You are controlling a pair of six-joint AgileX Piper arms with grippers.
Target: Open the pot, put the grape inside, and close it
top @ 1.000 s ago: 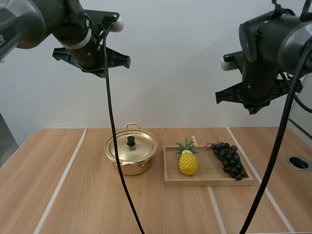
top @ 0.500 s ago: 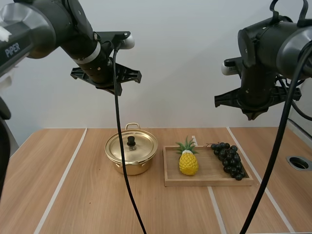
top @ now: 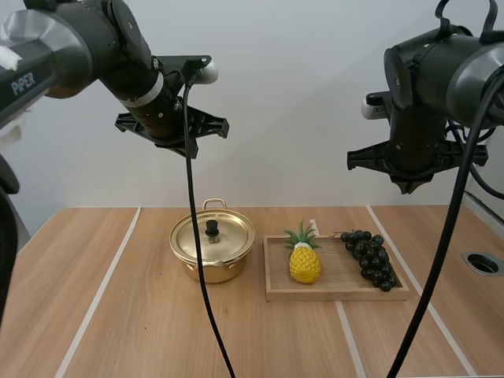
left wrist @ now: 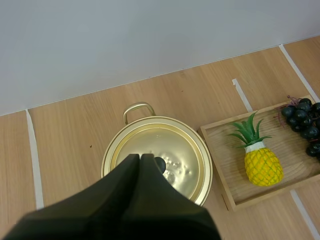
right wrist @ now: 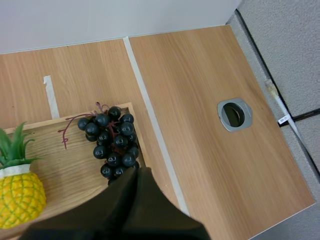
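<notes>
Up close, left claw [left wrist: 140, 158] pressed together over pot lid [left wrist: 181, 144]; right claw [right wrist: 138, 171] together over grapes [right wrist: 112, 140].

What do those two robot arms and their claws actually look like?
Both arms, the left arm and right arm, are thick rounded tubes in black and dark grey. The left arm bears white PiPER lettering and a pale ring near its wrist. The left gripper and right gripper are matte black, tapering toward the tips.

Gold pot [top: 209, 272], lid [top: 228, 235] prob. seated; dark grapes [top: 370, 257] on tray [top: 331, 294].
</notes>
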